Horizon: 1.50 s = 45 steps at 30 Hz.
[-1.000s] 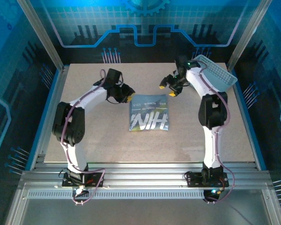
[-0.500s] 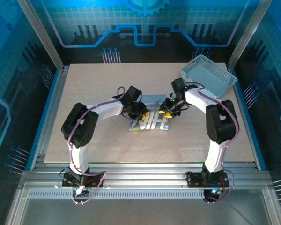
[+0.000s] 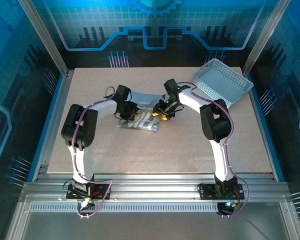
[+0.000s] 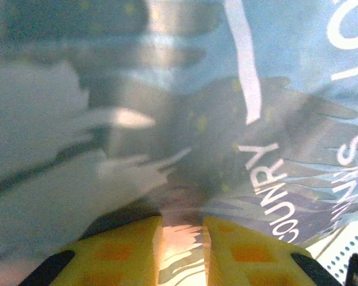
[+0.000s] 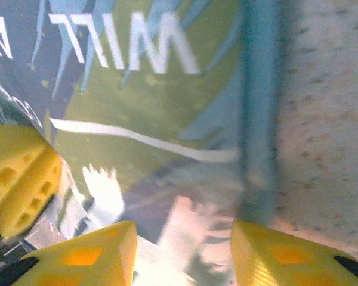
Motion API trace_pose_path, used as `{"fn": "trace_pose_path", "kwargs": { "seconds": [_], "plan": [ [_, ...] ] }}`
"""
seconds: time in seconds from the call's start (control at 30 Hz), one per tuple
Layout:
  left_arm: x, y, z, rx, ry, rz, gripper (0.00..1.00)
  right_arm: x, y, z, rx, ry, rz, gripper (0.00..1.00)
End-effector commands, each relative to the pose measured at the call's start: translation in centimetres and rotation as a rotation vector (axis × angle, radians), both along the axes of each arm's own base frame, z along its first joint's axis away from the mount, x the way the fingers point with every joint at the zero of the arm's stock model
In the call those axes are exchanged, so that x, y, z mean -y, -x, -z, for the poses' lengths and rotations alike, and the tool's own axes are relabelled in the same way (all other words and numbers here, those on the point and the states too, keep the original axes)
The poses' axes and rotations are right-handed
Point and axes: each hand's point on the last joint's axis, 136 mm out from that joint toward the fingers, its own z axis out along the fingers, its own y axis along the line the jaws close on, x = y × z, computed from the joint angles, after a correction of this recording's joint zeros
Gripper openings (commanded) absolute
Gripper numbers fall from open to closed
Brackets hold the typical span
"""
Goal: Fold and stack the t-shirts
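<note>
A pale grey-blue t-shirt [image 3: 144, 121] with white lettering lies folded on the table, a little left of centre. My left gripper [image 3: 131, 114] is down on its left edge. In the left wrist view the yellow fingers [image 4: 125, 247] stand close together, and nothing is pinched in the narrow gap of the left gripper [image 4: 182, 229]. My right gripper [image 3: 164, 112] rests on the shirt's right edge. In the right wrist view the right gripper [image 5: 185, 238] has its fingers wide apart over the printed t-shirt [image 5: 155, 113], open and holding nothing.
A white lattice basket [image 3: 222, 82] stands at the back right corner of the speckled table [image 3: 165, 155]. Both arms reach inward from the near edge and meet over the shirt. The frame posts rise at the table's back corners.
Both grippers came down onto the folded shirt from the back of the table. The shirt has slid toward the back left with them and looks more bunched.
</note>
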Motion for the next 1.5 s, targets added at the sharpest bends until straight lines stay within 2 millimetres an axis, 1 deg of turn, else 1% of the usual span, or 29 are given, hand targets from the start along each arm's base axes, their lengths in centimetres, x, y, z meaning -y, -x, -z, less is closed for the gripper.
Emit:
{"fn": "trace_pose_path", "kwargs": {
  "seconds": [0.0,0.03,0.07,0.1,0.13,0.17,0.2,0.27,0.33,0.4,0.43,0.53,0.67,0.73,0.77,0.83,0.9,0.97,1.0,1.1,1.2,1.37,1.4,1.47],
  "plan": [
    [-0.2,1.7,-4.1,0.048,-0.062,0.054,0.34,1.2,-1.3,-3.7,0.079,-0.011,0.026,0.53],
    [0.0,2.3,-5.0,0.059,-0.063,0.045,0.40,1.9,-1.5,-4.6,0.104,-0.009,0.036,0.54],
    [0.3,3.3,-5.7,0.059,-0.060,0.031,0.44,2.7,-1.5,-5.6,0.126,-0.013,0.049,0.56],
    [0.8,4.5,-6.2,0.058,-0.049,0.012,0.46,3.6,-1.3,-6.5,0.142,-0.024,0.063,0.57],
    [1.3,5.6,-6.3,0.051,-0.036,-0.004,0.47,4.2,-1.1,-7.1,0.153,-0.037,0.073,0.58],
    [1.8,7.0,-6.2,0.031,-0.021,-0.031,0.47,4.9,-0.5,-7.5,0.152,-0.052,0.086,0.59],
    [2.0,8.5,-5.7,0.000,-0.013,-0.068,0.51,5.5,0.1,-8.0,0.152,-0.074,0.097,0.60],
    [2.5,10.2,-4.4,-0.019,0.036,-0.157,0.55,6.0,1.4,-8.9,0.156,-0.130,0.109,0.61],
    [2.9,10.1,-3.4,0.010,0.094,-0.242,0.57,6.1,2.7,-10.2,0.182,-0.185,0.110,0.62],
    [3.0,9.1,-2.7,0.041,0.122,-0.291,0.58,6.3,3.9,-11.2,0.202,-0.210,0.111,0.63],
    [3.1,8.5,-2.7,0.057,0.130,-0.305,0.58,6.4,4.4,-11.5,0.204,-0.216,0.114,0.63],
    [3.7,6.7,-2.2,0.106,0.155,-0.326,0.58,6.7,5.6,-11.8,0.196,-0.230,0.128,0.63],
    [4.3,5.1,-1.4,0.139,0.176,-0.340,0.56,7.0,6.7,-11.3,0.181,-0.231,0.130,0.63],
    [4.6,4.6,-0.9,0.143,0.177,-0.345,0.51,7.1,7.2,-11.1,0.173,-0.228,0.131,0.63],
    [4.7,4.5,-0.5,0.138,0.181,-0.351,0.46,7.1,7.4,-10.9,0.167,-0.229,0.132,0.63],
    [4.8,3.9,0.2,0.147,0.197,-0.377,0.34,7.2,7.8,-10.8,0.159,-0.231,0.133,0.63],
    [4.3,2.8,0.8,0.166,0.206,-0.423,0.20,7.2,8.0,-11.0,0.165,-0.245,0.137,0.63],
    [3.4,1.3,1.0,0.195,0.212,-0.463,0.10,7.2,8.0,-11.7,0.188,-0.256,0.140,0.62],
    [2.8,0.5,1.0,0.207,0.211,-0.482,0.08,7.2,7.9,-12.0,0.199,-0.257,0.140,0.62],
    [-0.2,-2.0,0.9,0.244,0.197,-0.553,0.03,7.4,7.8,-12.6,0.210,-0.255,0.149,0.62],
    [-3.7,-4.3,0.7,0.275,0.189,-0.597,0.02,7.7,7.8,-13.0,0.215,-0.252,0.159,0.62],
    [-10.2,-6.8,0.7,0.293,0.187,-0.677,0.00,8.3,8.1,-13.5,0.224,-0.241,0.172,0.63],
    [-11.2,-7.2,0.8,0.297,0.187,-0.685,0.00,8.5,8.2,-13.5,0.219,-0.235,0.175,0.63],
    [-14.1,-8.1,0.7,0.315,0.175,-0.713,0.00,8.7,8.4,-13.4,0.217,-0.233,0.182,0.63]
  ]
}}
